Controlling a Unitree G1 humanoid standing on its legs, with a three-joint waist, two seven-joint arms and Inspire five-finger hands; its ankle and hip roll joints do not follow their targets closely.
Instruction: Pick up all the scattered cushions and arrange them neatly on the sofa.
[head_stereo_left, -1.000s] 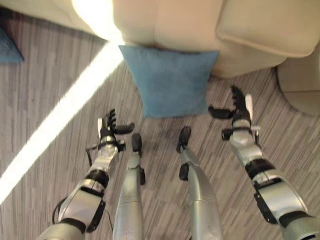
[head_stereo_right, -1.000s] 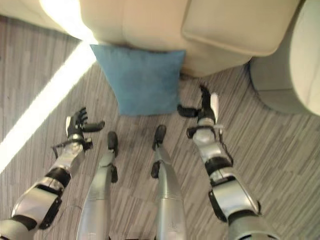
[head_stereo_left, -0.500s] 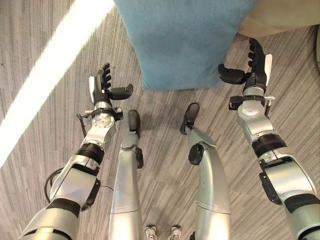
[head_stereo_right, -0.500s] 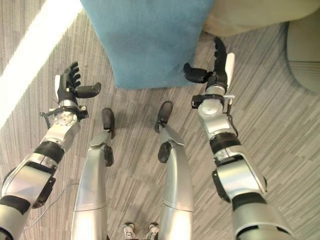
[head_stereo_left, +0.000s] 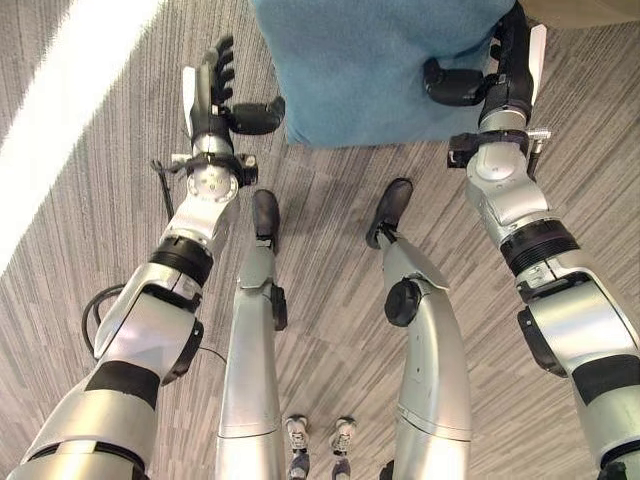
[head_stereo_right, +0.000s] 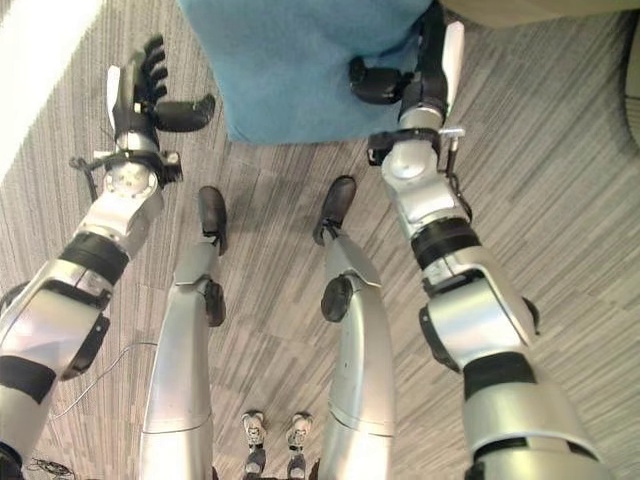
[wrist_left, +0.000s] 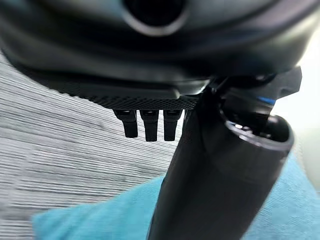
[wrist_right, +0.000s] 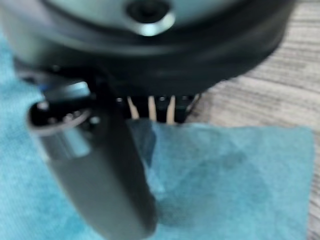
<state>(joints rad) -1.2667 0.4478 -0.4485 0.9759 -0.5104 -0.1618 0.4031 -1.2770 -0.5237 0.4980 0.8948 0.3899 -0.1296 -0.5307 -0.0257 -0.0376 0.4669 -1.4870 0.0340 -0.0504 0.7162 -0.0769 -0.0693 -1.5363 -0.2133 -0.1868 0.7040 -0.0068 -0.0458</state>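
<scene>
A blue cushion (head_stereo_left: 370, 60) leans up from the grey striped floor at the top middle of the eye views, against the foot of the beige sofa (head_stereo_right: 520, 6). My left hand (head_stereo_left: 212, 98) is open just off the cushion's left edge, fingers straight and thumb pointing at its near left corner. On the other side my right hand (head_stereo_left: 508, 72) is open at the right edge, its thumb lying over the blue cloth. The right wrist view shows the cushion (wrist_right: 225, 170) under that thumb. In the left wrist view the cushion's corner (wrist_left: 100, 220) lies just past the thumb.
A bright band of sunlight (head_stereo_left: 60, 90) crosses the floor on the left. The sofa's base runs along the far side, behind the cushion. Carpeted floor (head_stereo_left: 600, 200) stretches to the right of my right arm.
The camera has dipped down and moved closer to the cushion. Both hands have reached forward to the cushion's two sides, and the right thumb now lies over its edge.
</scene>
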